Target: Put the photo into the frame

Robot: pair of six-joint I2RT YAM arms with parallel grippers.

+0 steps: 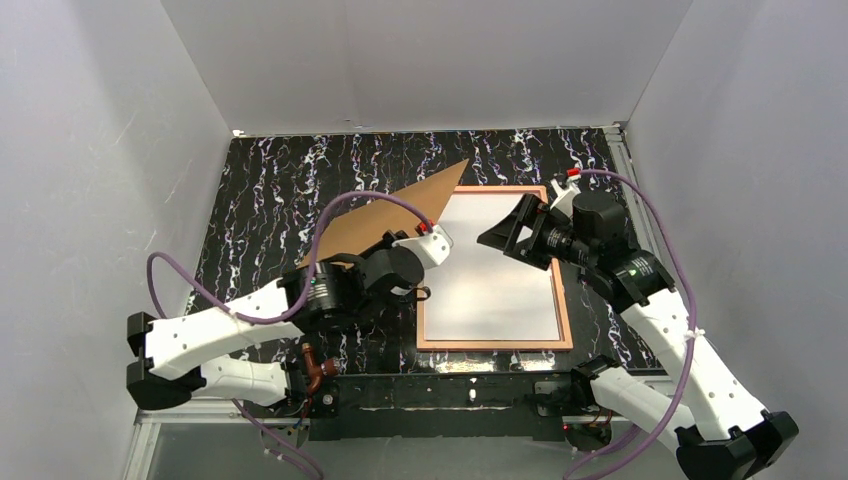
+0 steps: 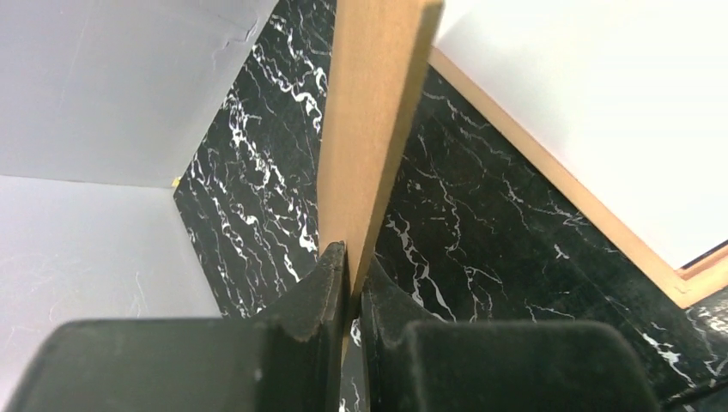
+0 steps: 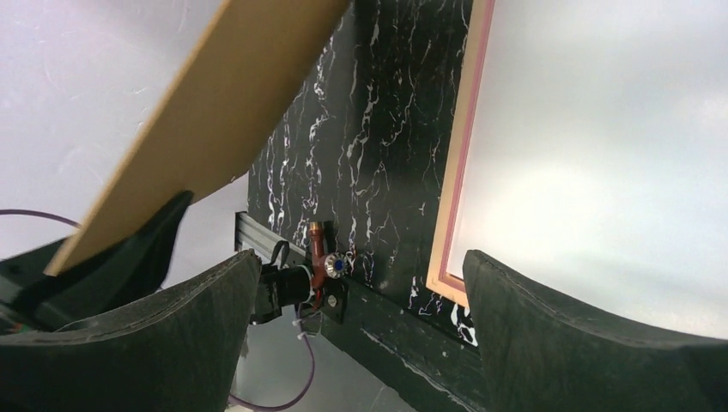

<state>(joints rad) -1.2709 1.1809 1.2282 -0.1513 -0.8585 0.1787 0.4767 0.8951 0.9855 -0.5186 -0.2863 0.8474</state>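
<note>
The frame (image 1: 495, 345) lies flat on the black marbled table, copper-orange side up. A white sheet (image 1: 490, 280) fills it, which looks like the photo's white back; no printed side shows. My left gripper (image 1: 425, 238) is shut on a plain brown backing board (image 1: 385, 220) and holds it tilted above the table, left of the frame. In the left wrist view the fingers (image 2: 330, 287) pinch the board's edge (image 2: 373, 112). My right gripper (image 1: 508, 232) is open and empty above the frame's far part. In the right wrist view the frame's edge (image 3: 459, 172) shows beside the right finger.
Grey walls close in the table on the left, back and right. A metal rail with a red-brown fitting (image 1: 315, 365) runs along the near edge, also seen in the right wrist view (image 3: 322, 257). Purple cables loop off both arms.
</note>
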